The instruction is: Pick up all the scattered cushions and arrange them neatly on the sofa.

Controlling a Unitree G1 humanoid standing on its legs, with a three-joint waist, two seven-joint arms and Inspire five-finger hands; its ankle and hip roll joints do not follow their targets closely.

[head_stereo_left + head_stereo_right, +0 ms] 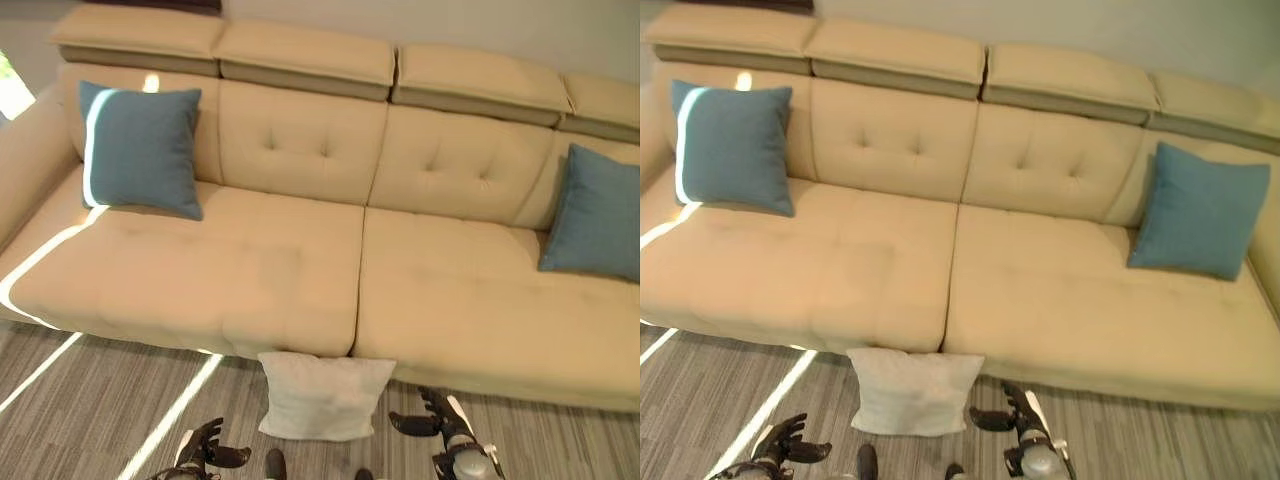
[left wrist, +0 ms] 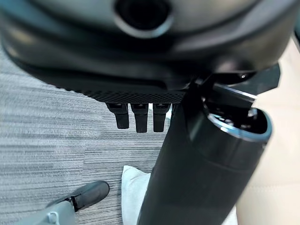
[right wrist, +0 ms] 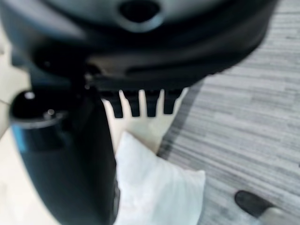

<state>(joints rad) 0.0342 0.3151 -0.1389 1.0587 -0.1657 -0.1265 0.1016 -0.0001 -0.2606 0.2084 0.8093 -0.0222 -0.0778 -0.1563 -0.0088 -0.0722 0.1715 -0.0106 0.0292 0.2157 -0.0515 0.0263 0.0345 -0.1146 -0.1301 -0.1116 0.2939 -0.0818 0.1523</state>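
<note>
A white cushion lies on the grey striped carpet against the front edge of my beige tufted sofa, at six o'clock. Two teal cushions stand at nine and three. My left hand and right hand hover, fingers spread, empty. My right wrist view shows the cushion's plump corner.

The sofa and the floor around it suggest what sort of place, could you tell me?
Most likely a living room or a lounge mock-up. A long beige sofa with headrests carries two blue cushions, a white cushion lies on the grey striped carpet before it, and sunlight streaks across from one side.
</note>
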